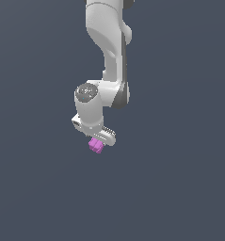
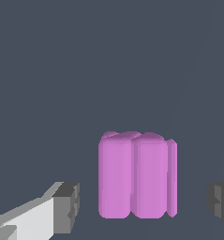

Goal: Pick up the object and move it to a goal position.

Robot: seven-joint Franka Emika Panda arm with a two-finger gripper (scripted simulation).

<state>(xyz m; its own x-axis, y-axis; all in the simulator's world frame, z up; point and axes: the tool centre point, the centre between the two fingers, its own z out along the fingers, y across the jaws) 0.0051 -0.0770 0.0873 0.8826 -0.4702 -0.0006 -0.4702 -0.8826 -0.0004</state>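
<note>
The object is a small magenta-pink blocky piece with rounded, notched faces, lying just under the white arm's hand in the exterior view. In the wrist view the object stands between my two dark fingertips, with a visible gap on each side. My gripper is open and straddles the piece without touching it; in the wrist view the gripper has one finger near each picture edge.
A plain dark grey-blue surface fills both views. The white arm comes down from above, behind the hand. No other objects or marker show.
</note>
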